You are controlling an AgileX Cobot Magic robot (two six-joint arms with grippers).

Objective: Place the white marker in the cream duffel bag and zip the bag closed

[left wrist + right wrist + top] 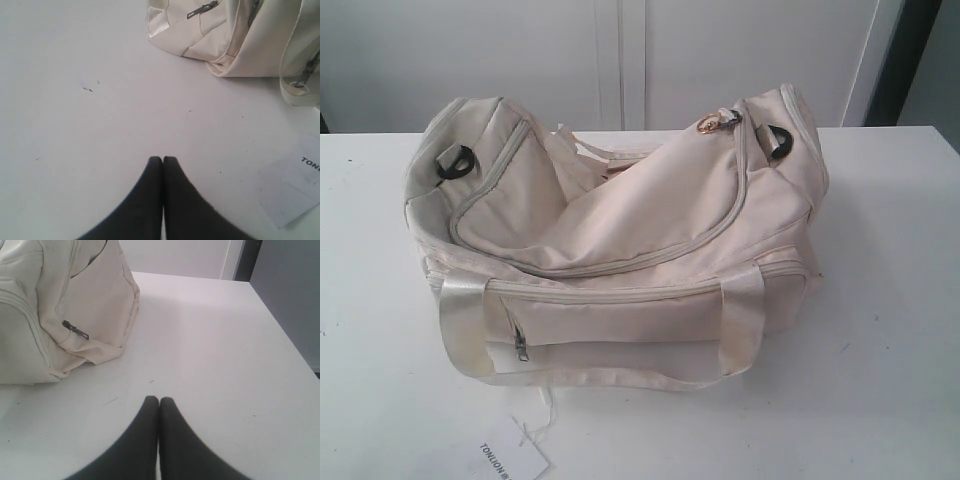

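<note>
– When you look from far off, where is the big soft cream duffel bag [650, 220]?
– It sits in the middle of the flat white desk [880, 350]. Its curved top zipper [620, 268] looks shut all the way. The little gold ring pull [706, 124] is up at the right end. A white paper tag [510, 458] lies on the desk just in front of the bag.
– And the slim white marker?
– I can't see it anywhere. I think it is inside the bag, but that is only a guess.
– What does the left wrist view show?
– The black left hand [163, 161] is clenched with nothing in it, over bare desk. The bag and the tag are near it, not touching.
– And the right wrist view?
– The black right hand [159, 400] is clenched too, and empty, near one end of the bag.
– So what is left to do?
– Not much, I think. The job looks done.
</note>
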